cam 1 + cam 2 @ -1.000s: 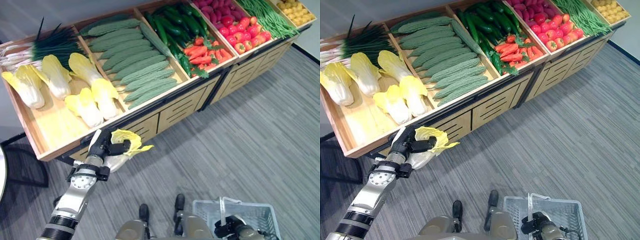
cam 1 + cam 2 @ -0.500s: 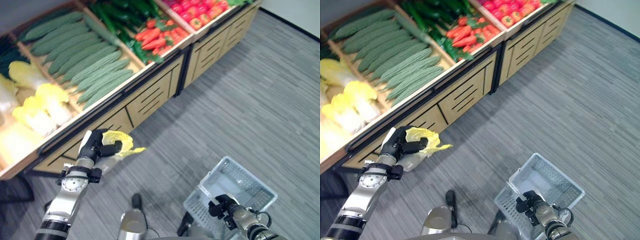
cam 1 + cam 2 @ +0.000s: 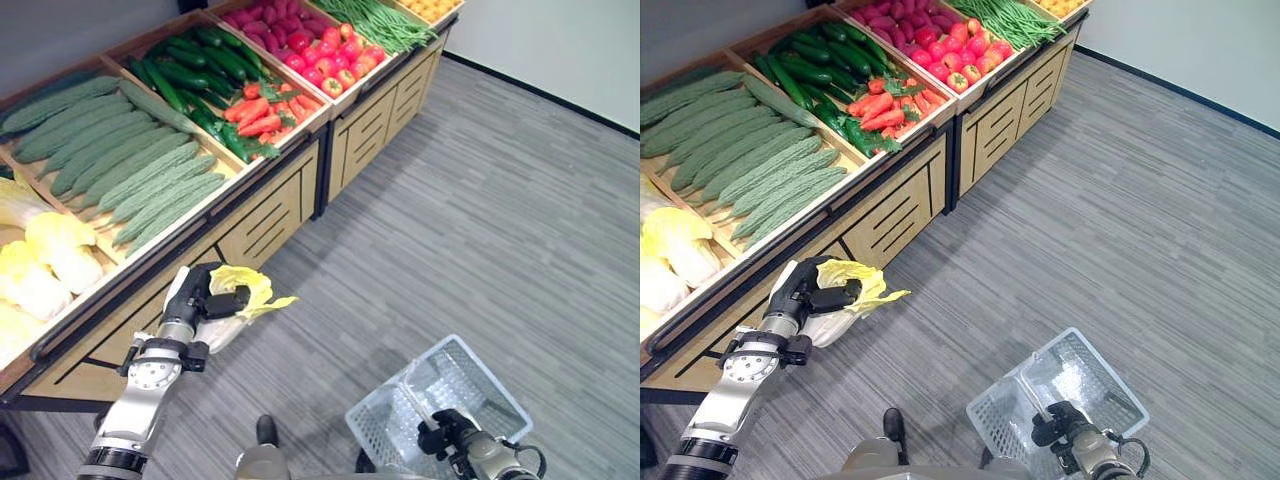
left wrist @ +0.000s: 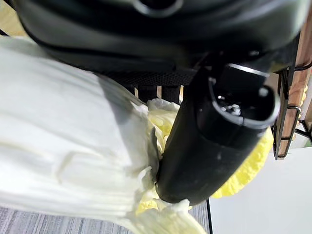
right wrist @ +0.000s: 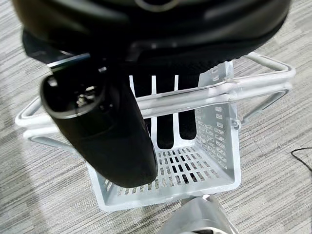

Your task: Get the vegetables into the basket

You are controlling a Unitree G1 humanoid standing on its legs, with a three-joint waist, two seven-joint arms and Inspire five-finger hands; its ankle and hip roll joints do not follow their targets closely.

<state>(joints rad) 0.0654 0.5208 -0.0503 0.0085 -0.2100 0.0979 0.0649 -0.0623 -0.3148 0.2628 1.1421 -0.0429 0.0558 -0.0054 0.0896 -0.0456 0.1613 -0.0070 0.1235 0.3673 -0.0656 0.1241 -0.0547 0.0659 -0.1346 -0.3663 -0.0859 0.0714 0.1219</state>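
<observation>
So far the work is about half done for this one item: a cabbage [image 3: 235,300] is off the stand and in the left hand [image 3: 200,298], but it has not reached the basket [image 3: 440,400]. In the left wrist view the thumb and fingers are curled round the pale stalk, with the yellow leaves sticking out past them. The cabbage hangs in the air just in front of the stand [image 3: 280,200], at about 9 o'clock in the eye views.

The basket is at about 5 o'clock, well apart from the cabbage, above the grey floor [image 3: 500,220]. The right hand [image 3: 1065,428] has its fingers wrapped round the wire handles [image 5: 214,90], as the right wrist view shows. Through the mesh the basket looks empty, so nothing seems to be delivered yet.

What is left, as I judge it: bring the cabbage across to the basket, or the basket to it, and let go inside. More cabbages [image 3: 50,265] lie in the bin at 9 o'clock, with gourds [image 3: 130,170] at 10, cucumbers [image 3: 190,65] at 11 and peppers [image 3: 320,60] near 12. If all of these count, most of the task remains.
</observation>
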